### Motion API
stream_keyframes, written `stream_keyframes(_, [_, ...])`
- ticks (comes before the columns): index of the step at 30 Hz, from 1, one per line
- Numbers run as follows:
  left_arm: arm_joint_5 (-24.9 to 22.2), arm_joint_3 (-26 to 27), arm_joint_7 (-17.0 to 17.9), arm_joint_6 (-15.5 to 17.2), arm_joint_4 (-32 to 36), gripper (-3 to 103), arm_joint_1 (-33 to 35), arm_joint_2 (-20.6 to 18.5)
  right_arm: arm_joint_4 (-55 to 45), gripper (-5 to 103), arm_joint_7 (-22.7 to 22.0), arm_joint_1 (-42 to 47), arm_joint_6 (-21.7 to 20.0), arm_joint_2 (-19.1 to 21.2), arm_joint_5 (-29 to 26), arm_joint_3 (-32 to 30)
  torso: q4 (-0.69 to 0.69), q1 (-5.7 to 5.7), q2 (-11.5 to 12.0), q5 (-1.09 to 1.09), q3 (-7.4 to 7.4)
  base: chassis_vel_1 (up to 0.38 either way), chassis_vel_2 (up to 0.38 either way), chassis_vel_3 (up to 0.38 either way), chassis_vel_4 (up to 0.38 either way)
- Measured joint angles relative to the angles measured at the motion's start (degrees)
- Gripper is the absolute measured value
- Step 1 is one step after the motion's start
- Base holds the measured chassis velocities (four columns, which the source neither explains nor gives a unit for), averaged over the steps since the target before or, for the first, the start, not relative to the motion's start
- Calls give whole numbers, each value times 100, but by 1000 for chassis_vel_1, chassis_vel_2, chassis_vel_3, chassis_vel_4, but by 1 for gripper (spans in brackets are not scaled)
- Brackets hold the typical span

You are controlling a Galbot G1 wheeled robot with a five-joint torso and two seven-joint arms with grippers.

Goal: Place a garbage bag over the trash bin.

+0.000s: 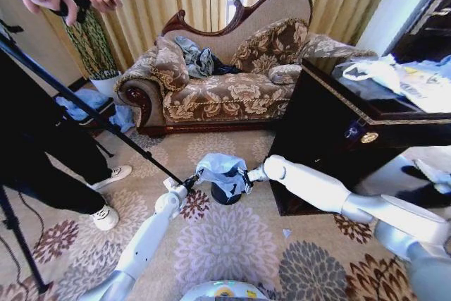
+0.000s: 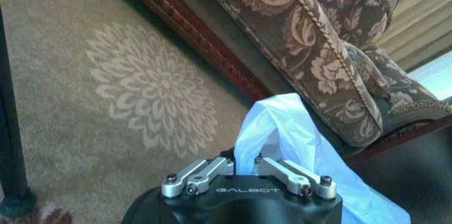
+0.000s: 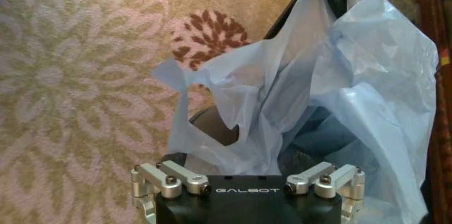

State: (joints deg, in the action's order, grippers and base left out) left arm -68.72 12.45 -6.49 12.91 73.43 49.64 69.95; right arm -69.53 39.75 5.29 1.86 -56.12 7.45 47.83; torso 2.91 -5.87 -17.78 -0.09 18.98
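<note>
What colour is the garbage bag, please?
Pale blue-white, translucent garbage bag; clearest in the right wrist view.

Open carpet [image 1: 232, 244] lies before the trash bin [image 1: 224, 195]; a dark desk [image 1: 331, 146] crowds its right, the sofa [image 1: 218, 89] stands behind.

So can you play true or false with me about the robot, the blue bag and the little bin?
1. Both robot hands are at the garbage bag. True: left hand and right hand are on either side of it.
2. The trash bin is sitting on the sofa. False: it stands on the carpet.
3. The bag is pale blue. True.
4. The bag lies flat on the floor. False: it is held up over the bin.
</note>
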Motion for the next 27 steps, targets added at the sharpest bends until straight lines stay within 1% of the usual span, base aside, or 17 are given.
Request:
stream_keyframes(2, [4, 0, -13, -6, -16, 12, -2, 0, 29, 100, -85, 26, 41, -5, 23, -6, 0, 0, 0, 0, 0, 0, 0, 0, 0])
stream_keyframes(3, [21, -4, -63, -47, -77, 12, -17, 8, 102, 100, -289, 86, 147, -26, 89, -23, 0, 0, 0, -1, 0, 0, 0, 0, 0])
stream_keyframes(5, [60, -13, -124, -79, -173, 12, -47, 22, 167, 100, -476, 149, 252, -35, 185, -37, -1, 0, 0, 0, 0, 0, 0, 0, 0])
stream_keyframes(6, [60, -13, -124, -79, -173, 12, -47, 22, 167, 100, -476, 149, 252, -35, 185, -37, -1, 0, 0, 0, 0, 0, 0, 0, 0])
stream_keyframes(8, [118, -43, -211, -148, -334, 12, -109, 67, 202, 100, -718, 199, 373, -2, 357, -58, 0, 0, 0, -1, 0, 0, 0, 0, 0])
stream_keyframes(10, [131, -49, -222, -175, -379, 12, -124, 85, 203, 100, -790, 213, 394, 13, 416, -62, 0, 0, 0, -1, 0, 0, 0, 0, 0])
stream_keyframes(13, [145, -103, -274, -434, -549, 12, -152, 158, 209, 100, -1029, 273, 480, 76, 690, -78, 0, 0, 0, 0, 0, 0, 0, 0, 0])
stream_keyframes(15, [169, -150, -308, -591, -610, 12, -145, 179, 191, 100, -1066, 296, 483, 130, 832, -95, 0, 0, 0, -1, 0, 0, 0, 0, 0])
stream_keyframes(16, [169, -150, -308, -591, -610, 12, -145, 179, 191, 100, -1066, 296, 483, 130, 832, -95, 0, 0, 0, -1, 0, 0, 0, 0, 0])
stream_keyframes(20, [202, -209, -451, -751, -674, 12, -113, 201, 242, 100, -1052, 321, 527, 208, 1270, -201, 0, 0, 0, -1, 0, 0, 0, 0, 0])
stream_keyframes(21, [202, -209, -451, -751, -674, 12, -113, 201, 242, 100, -1052, 321, 527, 208, 1270, -201, 0, 0, 0, -1, 0, 0, 0, 0, 0])
stream_keyframes(25, [207, -225, -551, -817, -737, 12, -158, 227, 437, 100, -1131, 387, 531, 111, 1441, -282, 0, 0, 0, 0, 0, 0, 0, 0, 0])
stream_keyframes(27, [207, -238, -616, -849, -773, 12, -194, 242, 597, 100, -1174, 434, 516, -15, 1567, -362, 0, 0, 0, 0, 0, 0, 0, 0, 0])
